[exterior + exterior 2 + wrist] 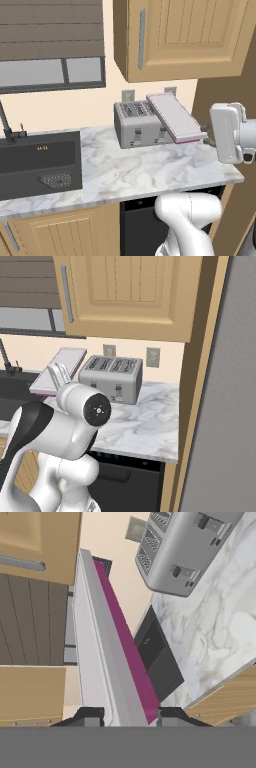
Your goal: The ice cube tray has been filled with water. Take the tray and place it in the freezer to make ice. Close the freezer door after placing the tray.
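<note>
Left base view: white arm is rising at lower right, its gripper holding the ice cube tray tilted, clear of the marble counter, in front of the toaster. Right base view: tray is showing left of the toaster. Hand view: jaws are pinching the tray edgewise.

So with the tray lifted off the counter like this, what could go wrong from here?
The ice cube tray is pinched edge-on in the claw and looks tilted, so its water may spill. It hangs close beside the toaster, so a swing could knock it. The thin-edge grip might slip.
</note>
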